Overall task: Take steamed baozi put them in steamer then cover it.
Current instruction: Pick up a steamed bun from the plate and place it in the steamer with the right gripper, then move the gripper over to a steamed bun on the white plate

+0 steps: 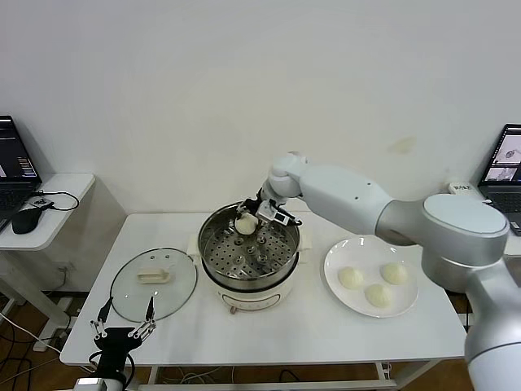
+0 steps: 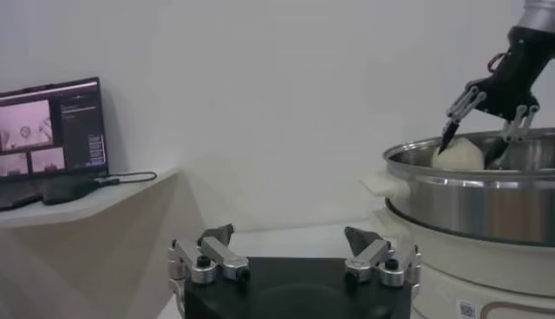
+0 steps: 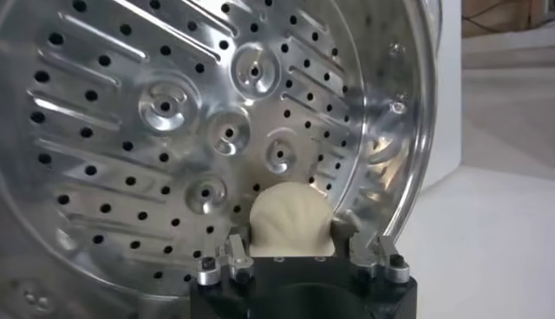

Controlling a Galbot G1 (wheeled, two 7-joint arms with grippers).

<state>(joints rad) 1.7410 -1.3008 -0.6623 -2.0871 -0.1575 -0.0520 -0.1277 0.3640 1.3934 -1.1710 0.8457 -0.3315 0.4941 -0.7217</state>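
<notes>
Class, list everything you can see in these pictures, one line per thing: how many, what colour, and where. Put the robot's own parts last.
Round cream-white steamed baozi: four; three on the plate, one inside the steamer.
Round stainless-steel steamer: one, shiny steel on a cream-white base, table centre.
Round clear glass cover: one, cream-white handle, flat on the table at the steamer's left.
Flat white round plate: one, at the steamer's right.
White table: one, under everything.
Laptops: two, dark; one on the left side desk, one at the right edge.
Black mouse: one, left desk.
Left gripper: black, open, at the table's near-left edge.
Right gripper: black, opening around the baozi inside the steamer.
</notes>
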